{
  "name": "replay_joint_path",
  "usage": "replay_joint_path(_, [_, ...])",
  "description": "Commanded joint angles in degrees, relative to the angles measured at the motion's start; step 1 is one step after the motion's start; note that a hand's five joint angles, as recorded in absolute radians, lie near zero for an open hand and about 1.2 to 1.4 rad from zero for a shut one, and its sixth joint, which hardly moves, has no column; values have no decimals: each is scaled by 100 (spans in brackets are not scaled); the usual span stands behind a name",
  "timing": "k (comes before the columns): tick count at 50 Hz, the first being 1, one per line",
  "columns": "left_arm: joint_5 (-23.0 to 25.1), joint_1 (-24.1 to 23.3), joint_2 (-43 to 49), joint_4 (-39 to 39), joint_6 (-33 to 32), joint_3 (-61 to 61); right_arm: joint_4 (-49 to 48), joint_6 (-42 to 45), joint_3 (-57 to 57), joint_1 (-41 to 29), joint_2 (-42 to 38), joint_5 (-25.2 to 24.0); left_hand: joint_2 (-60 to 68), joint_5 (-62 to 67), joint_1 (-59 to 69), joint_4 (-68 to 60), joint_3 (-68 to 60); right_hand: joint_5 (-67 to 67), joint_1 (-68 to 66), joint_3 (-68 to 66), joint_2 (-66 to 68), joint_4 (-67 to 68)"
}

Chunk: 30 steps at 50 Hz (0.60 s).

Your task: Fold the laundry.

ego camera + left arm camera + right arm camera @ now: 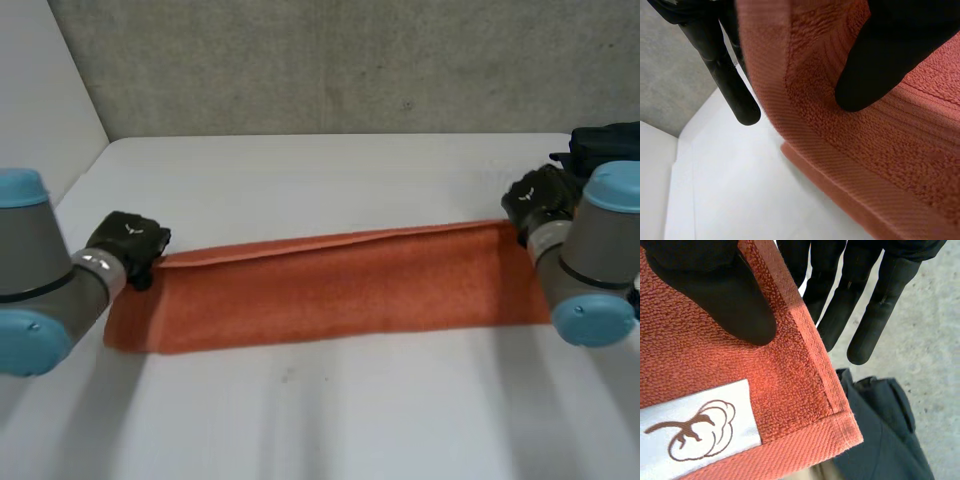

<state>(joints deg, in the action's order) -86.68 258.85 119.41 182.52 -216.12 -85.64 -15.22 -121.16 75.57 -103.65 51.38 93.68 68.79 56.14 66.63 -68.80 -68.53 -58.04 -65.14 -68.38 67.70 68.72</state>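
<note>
On the table (300, 180), left hand (128, 240) and right hand (535, 198) pinch towel (330, 285) corners.

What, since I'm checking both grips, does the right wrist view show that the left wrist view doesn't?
Right wrist view, not the left: a white label with a brown plant logo at a corner of the towel, and dark cloth beyond that corner. Left wrist view, not the right: the table and a lower towel layer beneath the held edge. Both: the right hand and left hand each pinch the towel, thumb on one face, fingers behind.
</note>
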Motion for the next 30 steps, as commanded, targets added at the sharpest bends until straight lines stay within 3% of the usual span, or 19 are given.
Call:
replay_joint_path(1, [-358, -221, 766, -15, -18, 951, -33, 40, -1288, -138, -1076, 18, 1121, 1386, 1337, -1120, -1147, -236, -526, -202, 270, 168])
replay_joint_path(2, [-367, -247, 838, -15, -9, 1049, -25, 40, -1429, -138, -1190, 10, -43, 223, 174, 43, 16, 2471, 2181, 2506, -2437, -2539])
replay_joint_path(3, [-375, -274, 908, -23, -9, 1145, -25, 40, -1552, -147, -1304, 27, -2086, -1821, -1870, 2087, 2060, 5346, 5056, 5380, -5312, -5414])
replay_joint_path(5, [-410, -396, 1040, -58, 26, 1374, -24, 5, -1860, -164, -1499, 1, -5879, -5614, -5663, 5880, 5853, 5804, 5514, 5838, -5770, -5872])
replay_joint_path(11, [-455, -520, 979, -50, 438, 1489, -25, -249, -2134, -182, -1350, 89, -5879, -5614, -5663, 5880, 5853, 5804, 5514, 5838, -5770, -5872])
replay_joint_path(19, [-385, -502, 66, -59, 1212, 1121, 300, -1330, -1247, -94, -59, 1, -5879, -5614, -5663, 5880, 5853, 5804, 5514, 5838, -5770, -5872])
replay_joint_path(24, [-358, -476, -488, -32, 1300, 699, 1501, -1796, -352, 344, 986, -752, -5879, -5614, -5663, 5880, 5853, 5804, 5514, 5838, -5770, -5872])
replay_joint_path(30, [-165, -450, -945, 143, 1309, 13, 2848, -2253, 344, 942, 1322, -1457, -5879, -5614, -5663, 5880, 5853, 5259, 4969, 5294, -5225, -5327])
